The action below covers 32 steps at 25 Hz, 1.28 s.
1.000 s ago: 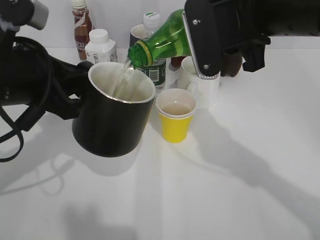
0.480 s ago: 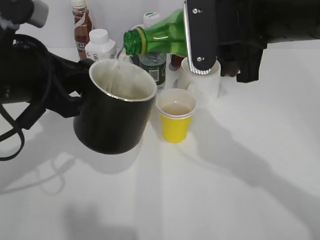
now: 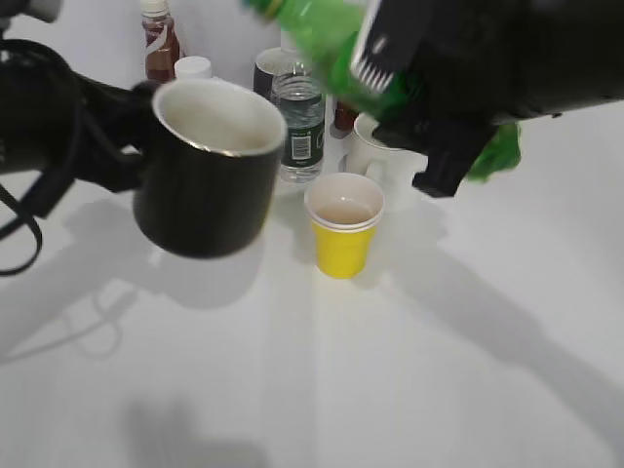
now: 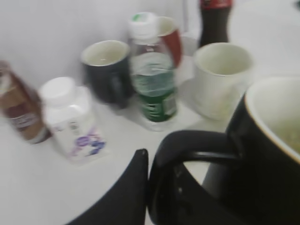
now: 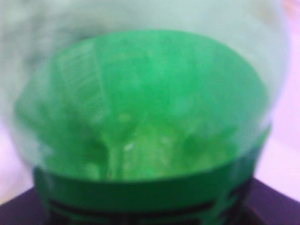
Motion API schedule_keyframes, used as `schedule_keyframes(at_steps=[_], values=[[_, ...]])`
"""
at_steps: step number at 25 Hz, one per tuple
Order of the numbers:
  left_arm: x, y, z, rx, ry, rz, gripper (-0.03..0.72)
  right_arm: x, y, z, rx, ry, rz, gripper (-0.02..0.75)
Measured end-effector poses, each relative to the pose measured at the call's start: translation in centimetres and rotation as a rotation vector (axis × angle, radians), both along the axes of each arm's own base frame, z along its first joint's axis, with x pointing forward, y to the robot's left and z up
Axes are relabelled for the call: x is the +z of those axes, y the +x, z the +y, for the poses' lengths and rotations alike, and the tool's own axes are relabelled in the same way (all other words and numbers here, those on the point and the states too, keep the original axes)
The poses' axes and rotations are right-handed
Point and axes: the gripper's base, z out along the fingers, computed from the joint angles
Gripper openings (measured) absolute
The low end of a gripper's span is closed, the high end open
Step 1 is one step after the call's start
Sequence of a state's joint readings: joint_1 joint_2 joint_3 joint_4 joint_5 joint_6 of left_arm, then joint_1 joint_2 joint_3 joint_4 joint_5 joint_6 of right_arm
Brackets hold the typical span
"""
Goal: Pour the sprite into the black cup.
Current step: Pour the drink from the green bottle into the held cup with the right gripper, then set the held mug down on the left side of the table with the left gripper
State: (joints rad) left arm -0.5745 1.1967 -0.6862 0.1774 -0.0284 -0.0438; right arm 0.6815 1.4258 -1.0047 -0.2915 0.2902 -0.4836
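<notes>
Left gripper (image 4: 147, 187), fingers pinching the handle, holds the black cup (image 3: 205, 171) aloft at centre left. Right gripper (image 3: 409, 73), fingers clamped around the sprite (image 3: 327, 39), holds it tilted at upper centre.

I count five mugs: one black cup (image 3: 205, 175), one smaller dark mug (image 4: 107, 70), one dark red mug (image 4: 171, 40), one white mug (image 4: 222, 77)... make that four. One yellow paper cup (image 3: 343, 226). Five bottles: the sprite (image 3: 336, 44), water (image 4: 151, 75), cola (image 4: 214, 21), brown (image 4: 18, 110), white (image 4: 70, 117).
</notes>
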Motion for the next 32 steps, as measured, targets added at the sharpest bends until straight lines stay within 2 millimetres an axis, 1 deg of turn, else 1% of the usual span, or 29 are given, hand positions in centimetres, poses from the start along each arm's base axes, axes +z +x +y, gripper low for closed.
schedule_keyframes(at_steps=[1, 3, 5, 7, 8, 10, 12, 14, 16, 18, 20, 22, 26, 30, 32], values=[[0.0, 0.3, 0.4, 0.018, -0.009, -0.012, 0.06, 0.1, 0.2, -0.8, -0.055, 0.093, 0.028, 0.416], [-0.2, 0.8, 1.3, 0.051, -0.043, -0.054, 0.06, -0.1, 0.8, -3.3, -0.191, 0.282, 0.048, 0.416], [-1.1, 1.3, 2.3, 0.09, -0.096, -0.099, 0.06, -0.5, 1.2, -6.0, -0.33, 0.439, 0.029, 0.416], [-2.6, 1.8, 3.2, 0.142, -0.149, -0.108, 0.06, -1.5, 1.3, -8.5, -0.452, 0.552, -0.015, 0.416], [-3.7, 2.1, 3.8, 0.18, -0.185, -0.117, 0.06, -2.1, 1.3, -9.5, -0.512, 0.606, -0.028, 0.416], [-6.0, 2.7, 4.7, 0.258, -0.237, -0.112, 0.06, -3.6, 1.0, -10.8, -0.599, 0.729, -0.063, 0.416], [-7.9, 3.4, 5.6, 0.336, -0.283, -0.134, 0.06, -5.0, 0.6, -11.4, -0.629, 0.832, -0.102, 0.416], [-9.8, 4.1, 5.8, 0.37, -0.29, -0.139, 0.06, -6.3, 0.4, -11.5, -0.621, 0.907, -0.147, 0.416], [-11.1, 4.7, 5.7, 0.374, -0.304, -0.183, 0.06, -7.2, 0.5, -11.4, -0.624, 0.925, -0.139, 0.416], [-12.8, 5.1, 5.6, 0.376, -0.288, -0.165, 0.06, -8.0, 0.7, -11.3, -0.63, 0.918, -0.12, 0.416], [-14.2, 5.3, 5.5, 0.379, -0.266, -0.129, 0.06, -8.4, 0.8, -11.3, -0.635, 0.914, -0.111, 0.416], [-15.4, 5.3, 5.5, 0.383, -0.246, -0.091, 0.06, -8.4, 0.8, -11.3, -0.633, 0.918, -0.117, 0.416], [-16.1, 5.4, 5.5, 0.389, -0.257, -0.096, 0.057, -8.3, 0.8, -11.3, -0.623, 0.919, -0.123, 0.416], [-16.1, 5.3, 5.6, 0.389, -0.26, -0.1, 0.057, -8.3, 0.8, -11.2, -0.621, 0.918, -0.123, 0.416], [-16.3, 5.0, 5.7, 0.39, -0.258, -0.095, 0.073, -8.3, 0.8, -11.2, -0.621, 0.918, -0.123, 0.416]])
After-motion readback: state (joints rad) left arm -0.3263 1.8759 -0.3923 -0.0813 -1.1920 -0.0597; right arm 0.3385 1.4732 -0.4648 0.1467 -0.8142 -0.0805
